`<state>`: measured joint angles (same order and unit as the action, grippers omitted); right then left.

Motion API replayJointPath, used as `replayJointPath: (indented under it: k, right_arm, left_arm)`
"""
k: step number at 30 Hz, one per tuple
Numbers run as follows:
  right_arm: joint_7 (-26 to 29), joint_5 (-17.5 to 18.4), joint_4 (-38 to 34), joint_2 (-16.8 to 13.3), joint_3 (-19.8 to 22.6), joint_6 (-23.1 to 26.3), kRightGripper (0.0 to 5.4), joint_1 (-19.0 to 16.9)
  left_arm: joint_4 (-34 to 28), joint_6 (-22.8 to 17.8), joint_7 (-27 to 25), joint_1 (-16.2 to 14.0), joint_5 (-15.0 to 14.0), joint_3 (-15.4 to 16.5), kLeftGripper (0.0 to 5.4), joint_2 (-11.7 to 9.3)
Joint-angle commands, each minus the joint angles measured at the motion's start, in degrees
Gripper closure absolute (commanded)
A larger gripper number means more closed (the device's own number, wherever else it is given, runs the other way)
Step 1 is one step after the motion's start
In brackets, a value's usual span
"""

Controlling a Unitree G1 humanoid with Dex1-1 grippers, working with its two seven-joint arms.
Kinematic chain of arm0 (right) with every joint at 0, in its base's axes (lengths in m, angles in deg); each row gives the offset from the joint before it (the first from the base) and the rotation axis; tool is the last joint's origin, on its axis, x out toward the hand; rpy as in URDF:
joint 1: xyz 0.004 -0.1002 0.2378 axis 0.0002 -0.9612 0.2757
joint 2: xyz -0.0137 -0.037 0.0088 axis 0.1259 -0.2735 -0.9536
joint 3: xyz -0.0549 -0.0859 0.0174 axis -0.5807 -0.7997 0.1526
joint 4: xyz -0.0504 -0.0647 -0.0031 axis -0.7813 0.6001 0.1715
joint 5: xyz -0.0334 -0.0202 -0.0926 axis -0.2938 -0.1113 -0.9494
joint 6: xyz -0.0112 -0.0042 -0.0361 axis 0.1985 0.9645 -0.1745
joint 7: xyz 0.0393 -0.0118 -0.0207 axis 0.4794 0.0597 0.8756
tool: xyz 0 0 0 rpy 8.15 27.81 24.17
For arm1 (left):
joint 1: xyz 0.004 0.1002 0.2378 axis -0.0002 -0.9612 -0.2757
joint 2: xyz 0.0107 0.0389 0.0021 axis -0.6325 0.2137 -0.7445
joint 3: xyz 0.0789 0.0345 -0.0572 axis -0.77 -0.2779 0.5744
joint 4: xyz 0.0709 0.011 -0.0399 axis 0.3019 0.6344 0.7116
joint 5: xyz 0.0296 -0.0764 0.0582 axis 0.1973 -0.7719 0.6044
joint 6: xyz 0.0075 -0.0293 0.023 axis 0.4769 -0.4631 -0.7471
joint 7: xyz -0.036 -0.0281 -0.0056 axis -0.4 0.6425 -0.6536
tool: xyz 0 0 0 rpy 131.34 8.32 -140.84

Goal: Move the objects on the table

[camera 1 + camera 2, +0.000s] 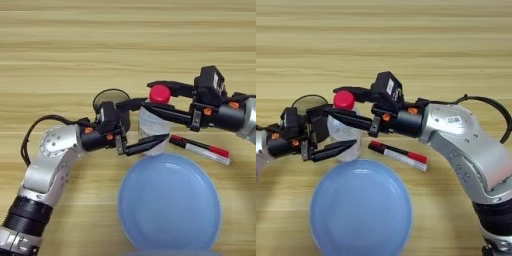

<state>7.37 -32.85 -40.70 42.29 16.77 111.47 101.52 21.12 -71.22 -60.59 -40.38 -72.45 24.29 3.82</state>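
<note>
The small clear bottle (151, 125) with its red cap (160, 93) is standing upright at the centre of the frame, just above the rim of the large light-blue plate (170, 210), and both arms are converging on it; the right gripper (338, 103), reaching in from the right side of the picture, is straddling the neck, its jaws part shut with one black finger lying above the cap and the other running below it across the upper body, so the bottle is being pinched between them as far as I can judge; the left gripper (145, 125), coming in from the lower left, is spread wide, its lower finger pointing across the base of the bottle and its upper finger passing near the shoulder, gripping nothing visibly; the bottle's long axis is standing vertical while both sets of fingers are lying roughly horizontal, so the left one could close across it, as the right one has; the dark translucent cup (111, 97) is sitting just left of the bottle, partly hidden behind the left wrist, close enough to be nudged; the white marker (200, 149) is lying on the table (75, 50) to the bottle's right, slanting down toward the lower right, apart from the plate rim and beneath the right arm.
</note>
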Motion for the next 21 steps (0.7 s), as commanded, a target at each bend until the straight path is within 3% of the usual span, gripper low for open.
replayJointPath:
  k: [1, 6, 13, 14, 21]
  right_arm:
    - [-0.2, 0.7, -0.9, 0.3, 0.6, -0.4, 3.54, 2.5]
    - [-0.1, 0.8, -0.6, 0.6, 0.8, -0.8, 3.54, 2.7]
    - [-0.4, 0.5, -0.4, 1.0, 0.9, -1.1, 3.54, 2.5]
    - [-0.5, 0.5, -0.3, 1.0, 0.9, -1.2, 3.18, 2.5]
    - [-0.9, 0.6, 0.2, 1.6, 0.9, -1.8, 2.33, 2.4]
  left_arm:
    - [-0.1, -0.3, -0.3, 0.7, 0.1, -0.3, 1.71, 0.3]
    - [0.5, 0.1, -0.3, 0.8, 0.3, -0.1, 2.12, 0.3]
    - [0.8, 0.5, 0.4, 1.2, 0.0, 0.9, 2.27, 0.8]
    - [0.7, 0.6, 0.3, 1.1, -0.2, 1.1, 2.27, 0.8]
    - [0.9, 0.9, 0.3, 1.2, -0.5, 1.9, 2.28, 1.1]
